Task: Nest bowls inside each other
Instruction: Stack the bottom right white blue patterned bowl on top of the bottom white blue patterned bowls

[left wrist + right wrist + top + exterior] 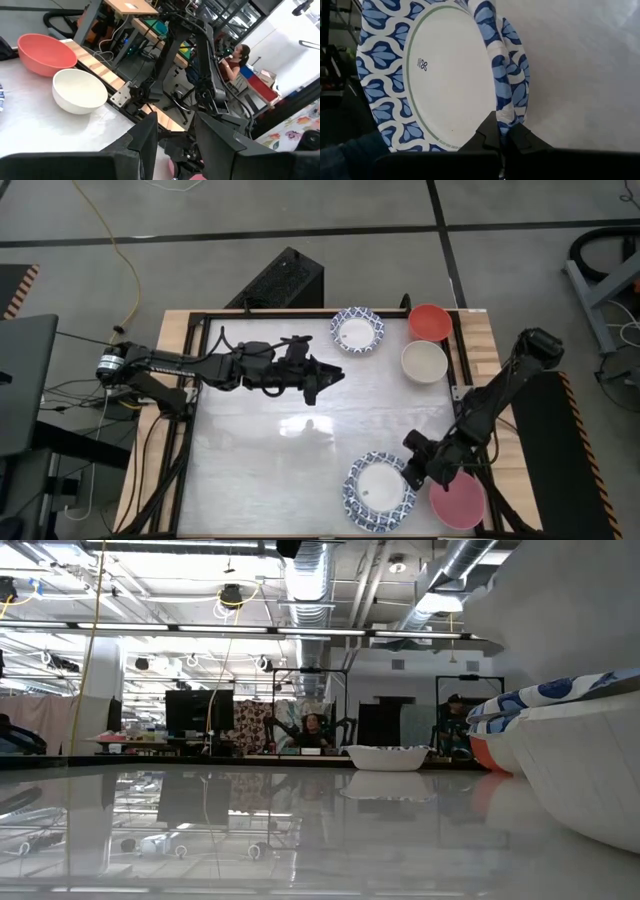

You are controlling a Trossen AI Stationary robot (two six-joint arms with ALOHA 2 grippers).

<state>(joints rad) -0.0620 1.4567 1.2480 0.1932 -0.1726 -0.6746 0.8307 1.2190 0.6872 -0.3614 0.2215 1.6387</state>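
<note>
1. Left tool [335, 377] hovers half open, holding nothing, left of centre above the counter [280, 470].
2. Right tool [412, 476] pinches the rim of the blue-patterned bowl [381, 491] at lower right; lower it into the patterned bowl beneath, keeping the pinch firm.
3. Pink bowl [458, 502] sits just beside; avoid nudging it.

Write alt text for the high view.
Seen from above, the right gripper pinches the rim of a blue-patterned bowl stack at the table's near edge, beside a pink bowl. The left gripper hovers mid-table, jaws apart, near a single patterned bowl, a red bowl and a cream bowl.
</note>
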